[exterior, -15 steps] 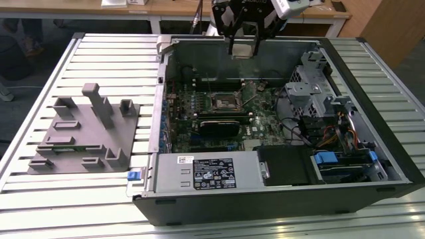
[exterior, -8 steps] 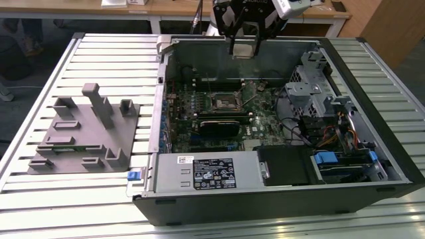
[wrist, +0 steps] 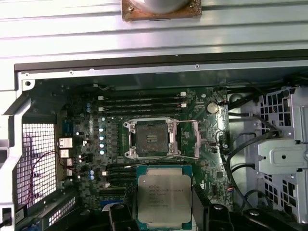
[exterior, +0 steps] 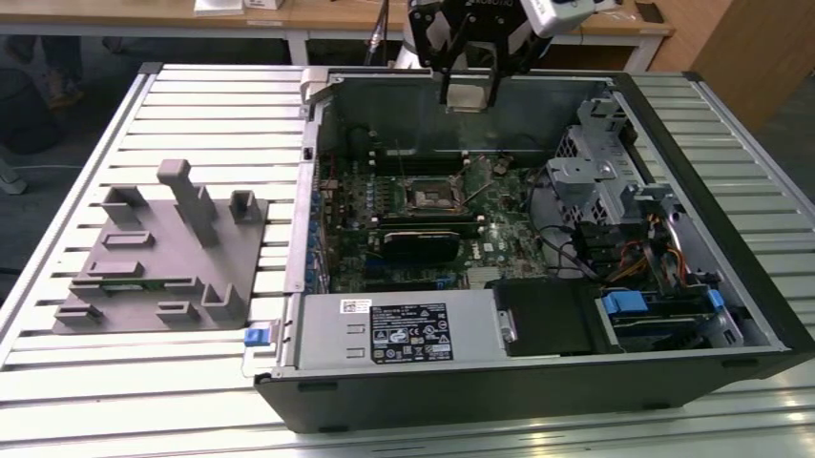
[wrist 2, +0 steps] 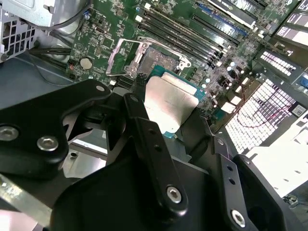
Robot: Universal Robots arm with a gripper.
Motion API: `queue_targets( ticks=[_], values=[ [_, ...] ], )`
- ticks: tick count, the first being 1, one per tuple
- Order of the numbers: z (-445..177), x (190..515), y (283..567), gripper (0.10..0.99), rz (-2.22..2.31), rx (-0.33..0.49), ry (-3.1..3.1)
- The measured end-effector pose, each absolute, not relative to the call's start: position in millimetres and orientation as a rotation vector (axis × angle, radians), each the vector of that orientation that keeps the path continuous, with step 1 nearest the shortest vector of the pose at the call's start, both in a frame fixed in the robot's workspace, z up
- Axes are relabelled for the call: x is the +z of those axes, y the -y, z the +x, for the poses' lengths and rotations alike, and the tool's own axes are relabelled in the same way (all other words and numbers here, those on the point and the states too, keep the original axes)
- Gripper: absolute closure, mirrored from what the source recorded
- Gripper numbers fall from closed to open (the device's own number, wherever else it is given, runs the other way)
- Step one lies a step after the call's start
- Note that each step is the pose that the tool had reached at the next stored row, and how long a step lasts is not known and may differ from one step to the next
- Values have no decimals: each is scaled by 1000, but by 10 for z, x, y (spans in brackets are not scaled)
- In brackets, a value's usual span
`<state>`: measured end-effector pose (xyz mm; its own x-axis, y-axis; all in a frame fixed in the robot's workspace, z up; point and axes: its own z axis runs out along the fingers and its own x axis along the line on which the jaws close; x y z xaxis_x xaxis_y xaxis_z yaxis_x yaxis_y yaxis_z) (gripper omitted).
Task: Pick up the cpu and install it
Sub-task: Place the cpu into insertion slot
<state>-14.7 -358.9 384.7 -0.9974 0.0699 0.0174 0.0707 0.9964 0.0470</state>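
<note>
One gripper hangs over the far wall of the open case. In the exterior view it sits at twelve o'clock from the socket. Its two black fingers clamp the cpu by opposite edges, so the chip is held in the air, clear of the board.

In both wrist views the silvery top of the cpu faces the camera, with a green rim around it. In the first wrist view the chip appears just beside the socket, not over it. The socket's middle is bare. Its metal frame seems swung open to one side, though the thin lever wire is hard to follow. Four long memory slots run along the socket's other side, and a coin cell lies near one corner of the board.

In the exterior view a grey tray of upright blocks lies on the slatted surface, at nine o'clock from the case and apart from it. The boxed power supply fills the case at six o'clock from the socket. Drive cages and cables stand at three o'clock.
</note>
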Motion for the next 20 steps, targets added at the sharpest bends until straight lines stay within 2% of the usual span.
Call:
queue_targets(
  ticks=[20],
  values=[
    [-147,3847,3589,545,-201,-75,3120]
  ],
)
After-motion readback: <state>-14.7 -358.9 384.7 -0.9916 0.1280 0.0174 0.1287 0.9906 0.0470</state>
